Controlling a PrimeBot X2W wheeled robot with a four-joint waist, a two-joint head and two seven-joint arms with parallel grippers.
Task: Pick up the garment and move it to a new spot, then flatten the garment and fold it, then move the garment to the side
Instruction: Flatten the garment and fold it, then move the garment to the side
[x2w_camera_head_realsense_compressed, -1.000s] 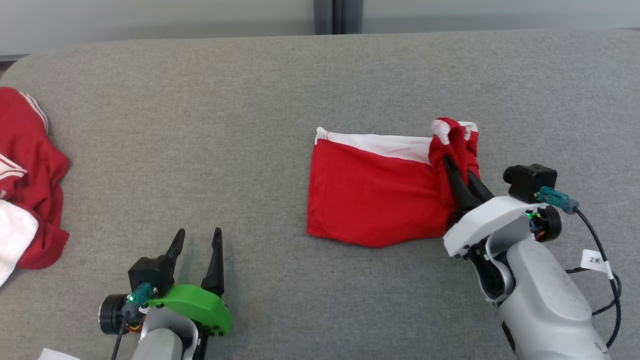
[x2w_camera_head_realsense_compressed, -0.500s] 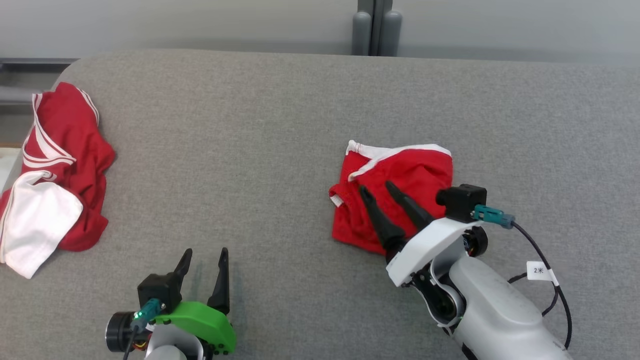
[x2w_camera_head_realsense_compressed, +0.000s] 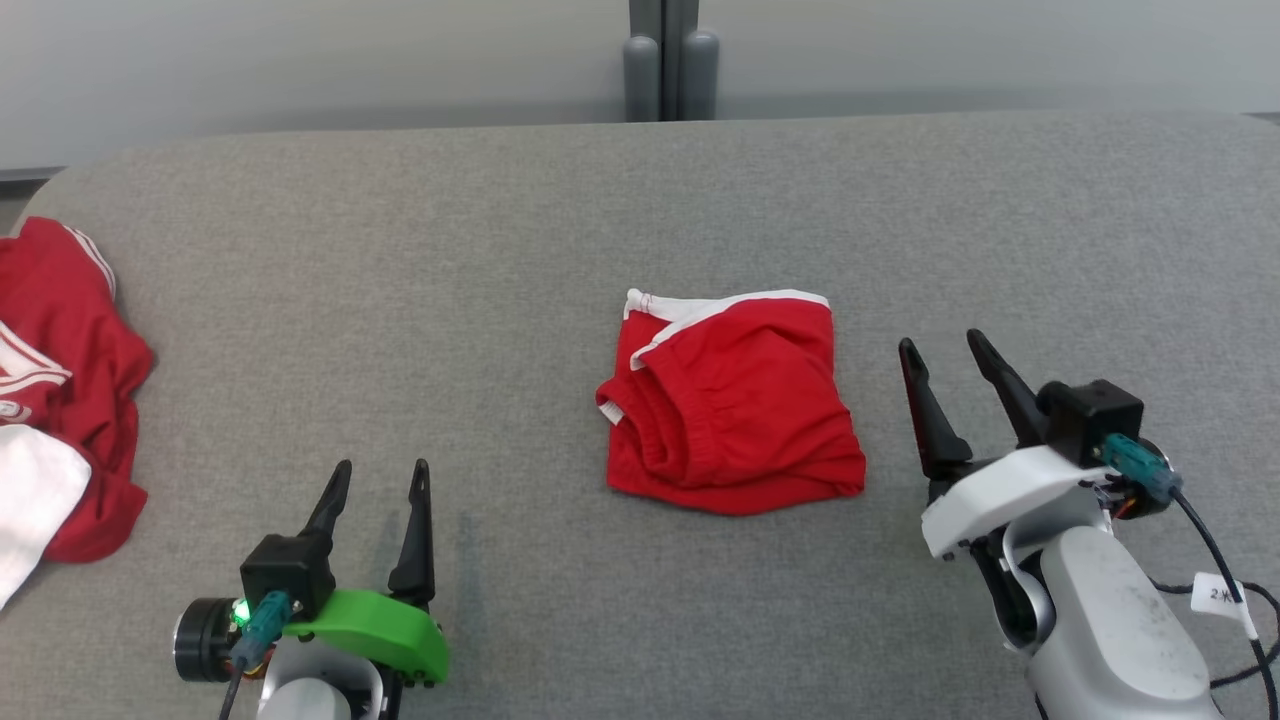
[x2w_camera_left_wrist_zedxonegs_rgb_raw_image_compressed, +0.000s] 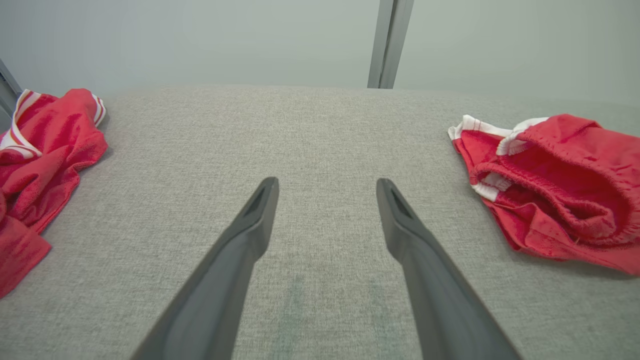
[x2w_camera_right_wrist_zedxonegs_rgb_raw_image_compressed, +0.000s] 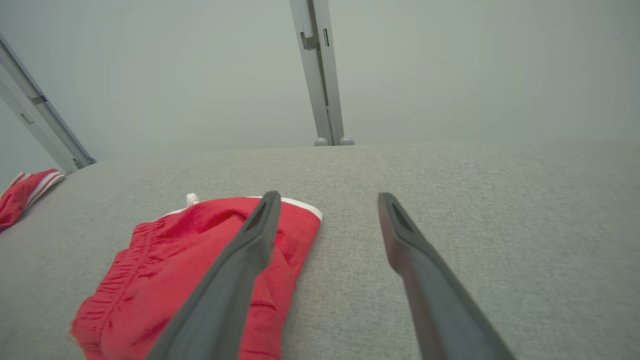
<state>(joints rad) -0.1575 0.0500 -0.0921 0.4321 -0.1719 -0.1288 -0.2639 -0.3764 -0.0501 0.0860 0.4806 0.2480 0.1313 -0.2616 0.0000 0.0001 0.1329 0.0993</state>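
The garment (x2w_camera_head_realsense_compressed: 730, 405) is a pair of red shorts with white trim, lying folded in half near the middle of the grey padded table (x2w_camera_head_realsense_compressed: 400, 250). My right gripper (x2w_camera_head_realsense_compressed: 940, 342) stands open just to its right, a short gap away, with nothing between its fingers. In the right wrist view the garment (x2w_camera_right_wrist_zedxonegs_rgb_raw_image_compressed: 165, 265) lies to the left, partly behind the left finger of the right gripper (x2w_camera_right_wrist_zedxonegs_rgb_raw_image_compressed: 328, 196). My left gripper (x2w_camera_head_realsense_compressed: 383, 466) rests open near the front edge, well left of the garment. The left wrist view has the left gripper (x2w_camera_left_wrist_zedxonegs_rgb_raw_image_compressed: 327, 182) over bare cloth and the garment (x2w_camera_left_wrist_zedxonegs_rgb_raw_image_compressed: 565, 185) at the right.
A heap of other red and white clothes (x2w_camera_head_realsense_compressed: 60, 400) lies at the table's left edge, also seen as a red pile (x2w_camera_left_wrist_zedxonegs_rgb_raw_image_compressed: 45, 135) from the left wrist. A grey post (x2w_camera_head_realsense_compressed: 668, 60) stands behind the table's far edge against a pale wall.
My right gripper carried the garment's right side over to the left, opened, let it go and drew back to the right. The head camera shifted meanwhile. The left gripper stayed open.
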